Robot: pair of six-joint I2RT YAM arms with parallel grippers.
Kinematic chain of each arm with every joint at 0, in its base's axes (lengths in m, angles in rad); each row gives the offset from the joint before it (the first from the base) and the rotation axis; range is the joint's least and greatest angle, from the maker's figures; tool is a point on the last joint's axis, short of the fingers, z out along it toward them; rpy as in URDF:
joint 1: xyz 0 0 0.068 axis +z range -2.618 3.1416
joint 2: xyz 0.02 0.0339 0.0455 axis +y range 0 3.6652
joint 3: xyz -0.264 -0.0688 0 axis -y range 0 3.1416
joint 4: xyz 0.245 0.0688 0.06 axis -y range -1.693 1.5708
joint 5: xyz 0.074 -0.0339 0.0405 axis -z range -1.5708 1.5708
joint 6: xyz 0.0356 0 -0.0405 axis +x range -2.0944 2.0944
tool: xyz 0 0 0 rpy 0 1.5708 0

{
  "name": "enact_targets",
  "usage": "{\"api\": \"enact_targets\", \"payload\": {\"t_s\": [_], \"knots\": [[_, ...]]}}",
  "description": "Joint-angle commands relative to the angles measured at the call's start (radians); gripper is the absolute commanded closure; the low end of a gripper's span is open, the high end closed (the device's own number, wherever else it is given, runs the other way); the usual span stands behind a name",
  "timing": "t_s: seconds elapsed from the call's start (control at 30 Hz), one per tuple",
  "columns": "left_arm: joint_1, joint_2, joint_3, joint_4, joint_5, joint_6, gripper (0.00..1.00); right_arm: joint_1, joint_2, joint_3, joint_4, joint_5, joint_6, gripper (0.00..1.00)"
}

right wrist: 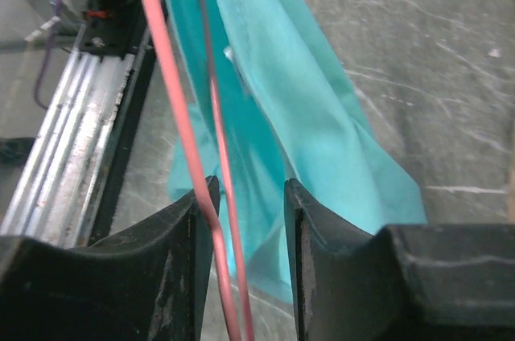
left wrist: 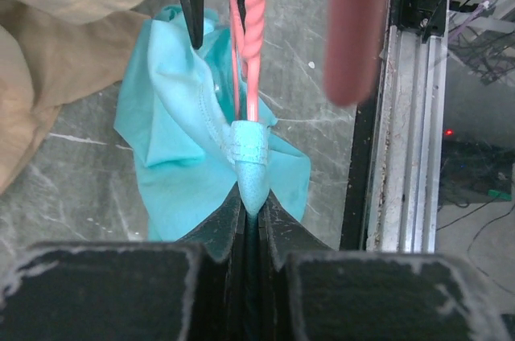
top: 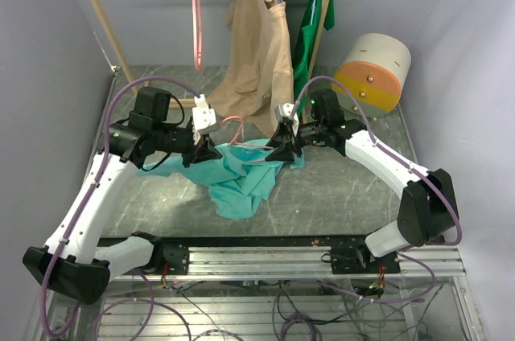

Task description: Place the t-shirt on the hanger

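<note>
The teal t-shirt (top: 241, 176) lies bunched on the table between my grippers, one part lifted. My left gripper (top: 195, 152) is shut on a fold of the t-shirt (left wrist: 173, 116) drawn over one end of the pink hanger (left wrist: 253, 51). The left gripper (left wrist: 251, 200) pinches only cloth that I can see. My right gripper (top: 282, 148) is open. In the right wrist view the right gripper (right wrist: 249, 188) has two thin rods of the hanger (right wrist: 173, 108) between its fingers, one touching the left finger, with the t-shirt (right wrist: 298, 92) hanging behind. The hanger (top: 232, 121) shows faintly from above.
A second pink hanger (top: 195, 11) hangs on the metal rail at the back. Beside it hang a beige garment (top: 257, 59) and a dark green garment (top: 314, 27). A white and orange drum (top: 374, 71) lies at the back right. The metal base rail (top: 257, 256) runs along the near edge.
</note>
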Motion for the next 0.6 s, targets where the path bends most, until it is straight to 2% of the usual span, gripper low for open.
{"api": "enact_targets", "payload": {"t_s": [0.0,0.13,0.33,0.57], "knots": [[-0.007,-0.019,0.084,-0.105,0.008,0.113,0.93,0.002,-0.081,-0.044,0.163,0.136,0.102,0.58],[-0.007,-0.058,0.102,-0.125,0.002,0.126,0.93,-0.007,-0.137,-0.066,0.239,0.16,0.155,0.5],[-0.007,-0.075,0.107,-0.161,0.004,0.125,0.93,-0.032,-0.221,-0.103,0.366,0.189,0.273,0.47],[-0.007,-0.095,0.044,0.003,0.011,-0.052,0.93,-0.044,-0.322,-0.162,0.471,0.211,0.385,0.42]]}}
